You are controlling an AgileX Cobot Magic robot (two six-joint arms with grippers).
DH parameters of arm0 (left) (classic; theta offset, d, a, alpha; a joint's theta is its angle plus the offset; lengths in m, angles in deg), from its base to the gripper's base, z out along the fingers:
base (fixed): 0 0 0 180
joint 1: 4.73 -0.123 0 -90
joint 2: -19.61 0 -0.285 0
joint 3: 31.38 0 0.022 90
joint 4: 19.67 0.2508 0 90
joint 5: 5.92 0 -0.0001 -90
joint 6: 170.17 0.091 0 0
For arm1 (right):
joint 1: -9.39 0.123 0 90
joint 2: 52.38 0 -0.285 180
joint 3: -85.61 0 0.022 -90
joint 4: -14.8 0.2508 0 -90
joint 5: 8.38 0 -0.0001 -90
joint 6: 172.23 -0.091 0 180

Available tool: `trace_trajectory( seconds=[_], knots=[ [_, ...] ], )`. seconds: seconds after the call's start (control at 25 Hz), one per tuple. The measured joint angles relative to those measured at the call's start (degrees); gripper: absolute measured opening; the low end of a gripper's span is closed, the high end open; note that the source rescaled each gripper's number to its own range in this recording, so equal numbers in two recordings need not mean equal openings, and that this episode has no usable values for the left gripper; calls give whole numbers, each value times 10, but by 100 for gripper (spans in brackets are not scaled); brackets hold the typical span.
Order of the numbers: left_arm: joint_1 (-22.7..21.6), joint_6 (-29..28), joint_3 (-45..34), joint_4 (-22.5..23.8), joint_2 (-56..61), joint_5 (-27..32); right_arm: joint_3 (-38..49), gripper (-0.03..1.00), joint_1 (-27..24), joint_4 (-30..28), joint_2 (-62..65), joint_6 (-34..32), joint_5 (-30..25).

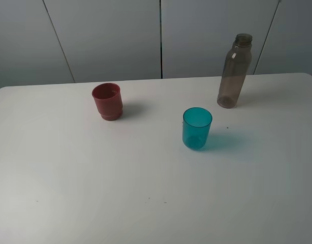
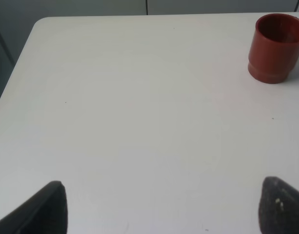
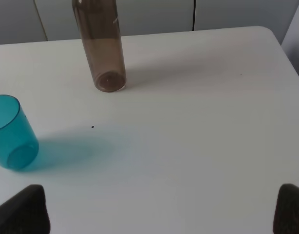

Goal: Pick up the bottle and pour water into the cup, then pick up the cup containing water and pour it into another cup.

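White table (image 1: 69,193): matte top, pretty bare, grey panelled wall (image 1: 110,35) behind it.
Bottle (image 1: 235,71): smoky grey-brown see-through plastic, no cap, standing upright toward the back of the table at roughly 1 o'clock from the middle. Looks empty as far as I can tell.
Teal cup (image 1: 197,128): see-through tumbler, upright, pretty much dead centre, throwing a bluish shadow toward 3 o'clock. Sits at about 7 o'clock from the bottle, near it but clearly apart.
Red cup (image 1: 107,101): solid dull red, short and wide with a stepped base, upright at about 10 o'clock from the teal one, well apart from it.
Left gripper (image 2: 161,207): only the two dark fingertips (image 2: 47,207) show in its wrist view, spread wide with bare table between them, holding nothing. The red cup is off ahead of it.
Right gripper (image 3: 161,209): same deal, jaws spread as wide as they go, nothing in them, hanging over the table with the bottle and teal cup ahead.
From the high camera: neither arm shows up at all.
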Motion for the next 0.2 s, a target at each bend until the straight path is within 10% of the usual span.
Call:
trace_trajectory(
  seconds=[0.2],
  knots=[
    [0,0,0,0,0,0,0,99,0,0,0,-3,0]
  ],
)
